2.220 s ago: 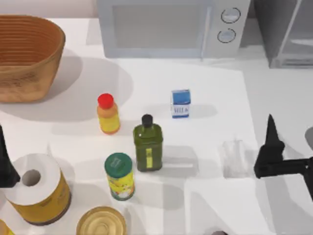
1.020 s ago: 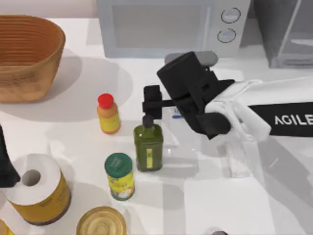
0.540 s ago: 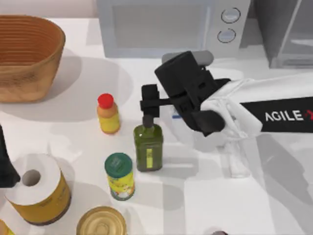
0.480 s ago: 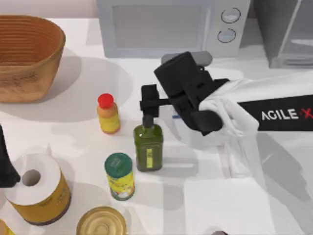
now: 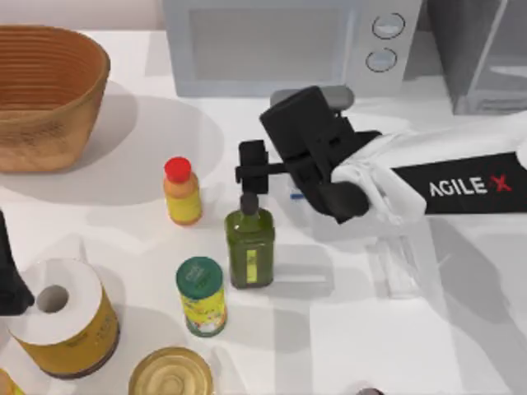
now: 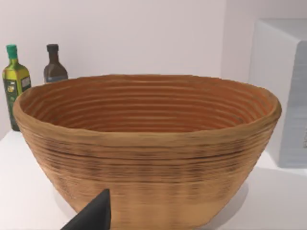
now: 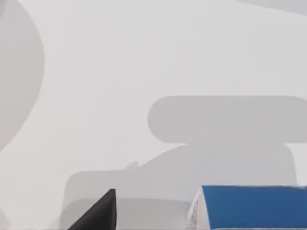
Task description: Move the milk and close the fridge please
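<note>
Since the frame 2.2 seconds back, my right arm has swung in from the right edge of the top view to the centre, and its gripper now sits over the milk, hiding all but a blue sliver. I cannot tell whether it is released or clenched. In the right wrist view the milk's blue top sits just beside one dark finger. My left gripper rests parked at the left edge. The fridge stands at upper right, beside the microwave. The white table carries a basket at upper left; a pale wall backs it.
</note>
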`<state>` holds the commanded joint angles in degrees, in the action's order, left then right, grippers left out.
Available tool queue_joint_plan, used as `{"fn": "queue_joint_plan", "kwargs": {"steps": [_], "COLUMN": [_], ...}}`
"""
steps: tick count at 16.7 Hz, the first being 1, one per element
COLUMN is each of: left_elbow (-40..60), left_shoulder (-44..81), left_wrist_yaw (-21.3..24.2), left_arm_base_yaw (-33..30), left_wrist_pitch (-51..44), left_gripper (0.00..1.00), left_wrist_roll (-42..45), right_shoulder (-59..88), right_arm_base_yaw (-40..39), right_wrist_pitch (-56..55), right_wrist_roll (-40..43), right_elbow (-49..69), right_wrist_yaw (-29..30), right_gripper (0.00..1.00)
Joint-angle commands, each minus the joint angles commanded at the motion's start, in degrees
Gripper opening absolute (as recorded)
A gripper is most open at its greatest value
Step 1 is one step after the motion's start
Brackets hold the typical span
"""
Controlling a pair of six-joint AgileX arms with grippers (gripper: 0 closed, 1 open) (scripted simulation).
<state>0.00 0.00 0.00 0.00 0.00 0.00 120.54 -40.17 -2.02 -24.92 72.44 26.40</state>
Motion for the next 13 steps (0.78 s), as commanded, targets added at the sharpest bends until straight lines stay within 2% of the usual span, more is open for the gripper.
{"fn": "queue_joint_plan", "kwargs": {"steps": [11, 13], "left_elbow": [0.0, 0.0], "left_shoulder": [0.0, 0.0], "left_wrist_yaw": [0.0, 0.0], "left_arm_base_yaw": [0.0, 0.0], "left_wrist_pitch": [0.0, 0.0], "left_gripper": [1.00, 1.00], "left_wrist_roll": [0.0, 0.0], "right_shoulder": [0.0, 0.0], "right_arm_base_yaw": [0.0, 0.0], "right_wrist_pitch": [0.0, 0.0], "right_wrist_roll": [0.0, 0.0], "right_elbow": [0.0, 0.0], "right_wrist_yaw": [0.0, 0.0], "right_gripper": [0.02, 0.00]}}
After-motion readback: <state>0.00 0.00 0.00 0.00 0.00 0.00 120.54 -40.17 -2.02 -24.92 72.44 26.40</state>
